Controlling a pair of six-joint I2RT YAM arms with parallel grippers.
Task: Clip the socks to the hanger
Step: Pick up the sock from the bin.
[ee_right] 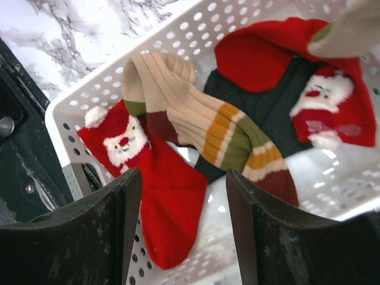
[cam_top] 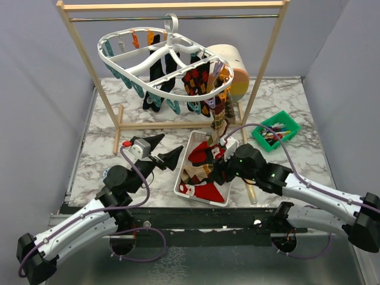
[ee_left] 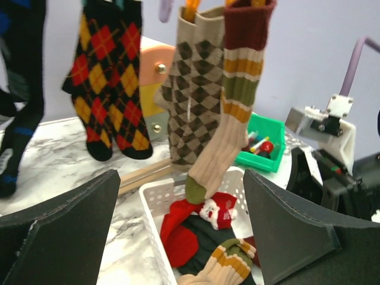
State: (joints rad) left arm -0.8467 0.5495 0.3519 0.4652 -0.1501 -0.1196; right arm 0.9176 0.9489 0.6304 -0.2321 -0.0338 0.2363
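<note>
Marble table point(cam_top: 107, 148): white basket point(cam_top: 181, 178), green tray point(cam_top: 290, 123), wooden rack point(cam_top: 154, 126).

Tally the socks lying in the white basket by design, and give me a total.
Red Santa socks: 2
Beige striped sock: 1
Total: 3
The dark green fabric between them may be part of a Santa sock; I cannot tell, so it is not counted.
</note>
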